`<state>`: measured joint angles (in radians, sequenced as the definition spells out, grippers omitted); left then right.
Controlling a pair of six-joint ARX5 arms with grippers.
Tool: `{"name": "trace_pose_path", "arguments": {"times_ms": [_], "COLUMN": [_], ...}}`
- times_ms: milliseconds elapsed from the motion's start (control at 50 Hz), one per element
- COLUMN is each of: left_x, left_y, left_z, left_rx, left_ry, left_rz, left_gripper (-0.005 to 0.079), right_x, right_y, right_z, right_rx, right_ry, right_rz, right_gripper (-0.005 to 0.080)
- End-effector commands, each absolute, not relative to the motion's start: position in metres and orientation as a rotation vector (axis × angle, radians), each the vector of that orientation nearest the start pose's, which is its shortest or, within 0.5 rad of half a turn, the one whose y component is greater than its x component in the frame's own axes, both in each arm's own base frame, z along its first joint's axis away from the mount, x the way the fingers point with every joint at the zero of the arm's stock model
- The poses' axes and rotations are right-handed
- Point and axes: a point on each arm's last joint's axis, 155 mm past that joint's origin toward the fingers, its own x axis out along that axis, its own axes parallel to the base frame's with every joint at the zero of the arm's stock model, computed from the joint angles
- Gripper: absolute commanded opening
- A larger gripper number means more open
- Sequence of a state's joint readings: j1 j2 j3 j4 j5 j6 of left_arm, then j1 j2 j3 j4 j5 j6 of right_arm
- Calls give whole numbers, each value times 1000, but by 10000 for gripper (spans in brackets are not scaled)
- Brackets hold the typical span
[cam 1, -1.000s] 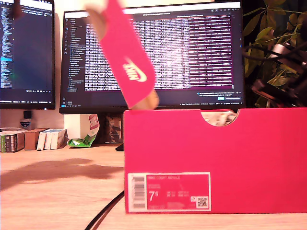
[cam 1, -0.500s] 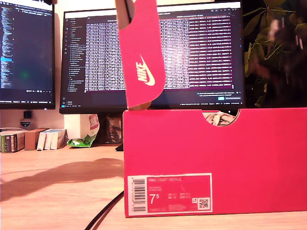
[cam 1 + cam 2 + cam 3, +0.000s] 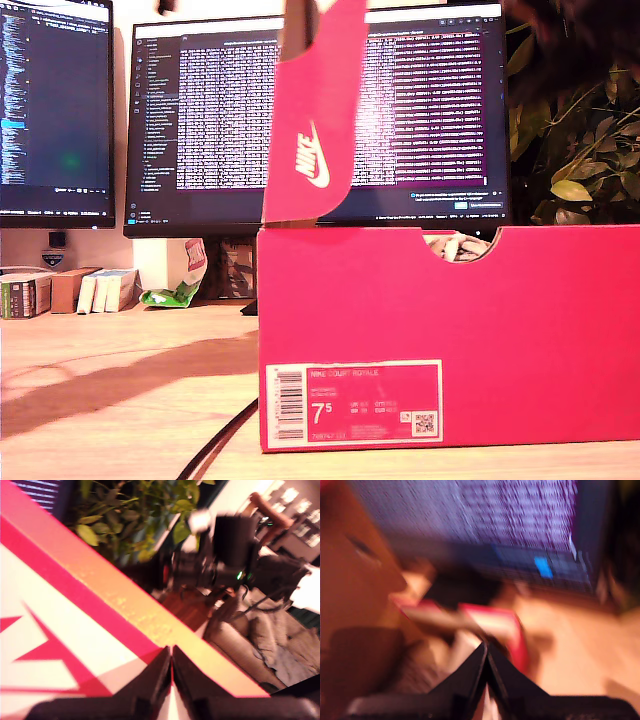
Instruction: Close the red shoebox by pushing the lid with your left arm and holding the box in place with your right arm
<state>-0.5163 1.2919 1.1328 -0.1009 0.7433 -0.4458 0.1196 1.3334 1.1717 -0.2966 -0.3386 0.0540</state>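
Note:
The red shoebox (image 3: 450, 330) stands on the wooden table, filling the exterior view's right. Its lid (image 3: 315, 140) is raised almost upright over the box's left end, white swoosh on the side flap. Neither gripper shows plainly in the exterior view. In the first wrist view my first gripper (image 3: 171, 652) is shut, its tips against the lid's red-and-white outer face (image 3: 65, 630); the other arm (image 3: 230, 545) shows beyond. The second wrist view is blurred: my second gripper (image 3: 486, 647) is shut and holds nothing, over the box's red rim (image 3: 492, 622), beside the lid's brown inside (image 3: 355, 595).
Two lit monitors (image 3: 420, 110) (image 3: 55, 110) stand behind the box. A leafy plant (image 3: 580, 150) is at the exterior view's right. A black cable (image 3: 215, 445) crosses the table (image 3: 120, 400) in front. Small boxes (image 3: 60, 290) sit at the exterior view's far left.
The lid has swung from leaning toward the exterior view's left to nearly upright. The dark blurred arm by the plant has risen to the exterior view's top right.

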Motion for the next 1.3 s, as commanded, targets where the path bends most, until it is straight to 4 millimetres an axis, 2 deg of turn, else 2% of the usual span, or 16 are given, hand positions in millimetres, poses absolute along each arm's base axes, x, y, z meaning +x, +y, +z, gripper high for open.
{"name": "trace_pose_path", "arguments": {"times_ms": [0, 120, 160, 240, 460, 640, 800, 960, 1280], "left_x": [302, 326, 329, 332, 328, 329, 326, 325, 327], "left_y": [-299, -291, -288, -283, -267, -253, -250, -249, -243], "left_z": [285, 296, 298, 289, 251, 232, 227, 224, 222], "left_rx": [-406, -335, -334, -332, -228, -156, -127, -126, -126], "left_ry": [612, 479, 467, 499, 614, 662, 678, 692, 699], "left_rz": [-1070, -986, -964, -923, -861, -790, -786, -782, -762], "left_gripper": [-19, -19, -19, -19, -19, -19, -19, -19, -19], "right_x": [413, 404, 399, 388, 363, 359, 363, 368, 373], "right_y": [118, 135, 141, 153, 168, 164, 158, 161, 165], "right_z": [301, 328, 331, 327, 280, 242, 205, 174, 123], "right_rx": [99, 115, 121, 131, 77, 22, -35, -51, -138], "right_ry": [414, 388, 397, 436, 629, 762, 869, 952, 1072], "right_rz": [474, 571, 604, 656, 707, 676, 640, 634, 602], "right_gripper": [-12, -12, -12, -12, -12, -13, -13, -13, -13]}}
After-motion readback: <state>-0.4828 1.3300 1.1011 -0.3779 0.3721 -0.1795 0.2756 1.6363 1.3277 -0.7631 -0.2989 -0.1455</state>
